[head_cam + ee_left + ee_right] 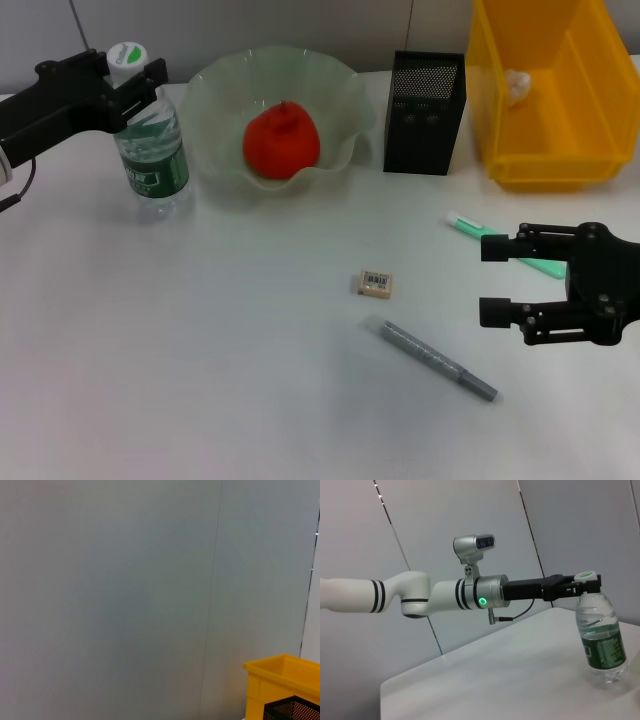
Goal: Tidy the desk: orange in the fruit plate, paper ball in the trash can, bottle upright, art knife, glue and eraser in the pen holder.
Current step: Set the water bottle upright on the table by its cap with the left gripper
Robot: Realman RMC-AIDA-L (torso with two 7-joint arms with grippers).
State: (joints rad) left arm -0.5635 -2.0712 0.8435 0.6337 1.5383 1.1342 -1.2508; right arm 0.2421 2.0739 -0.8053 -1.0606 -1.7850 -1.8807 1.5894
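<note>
The bottle [150, 150] stands upright at the far left, and my left gripper [138, 88] is shut around its neck just under the white cap; the right wrist view shows the same grip on the bottle [602, 645]. The orange [282, 140] lies in the fruit plate [215, 85]. The paper ball [517, 85] rests inside the trash can [545, 165]. The eraser [375, 283] and the grey art knife [437, 360] lie on the table in front. The green-and-white glue [468, 224] lies partly behind my right gripper [490, 280], which hovers open with nothing in it. The pen holder [425, 110] stands between plate and can.
The white table [200, 350] reaches the wall behind. The left wrist view shows only the wall, a corner of the trash can [280, 680] and the pen holder's rim [295, 710].
</note>
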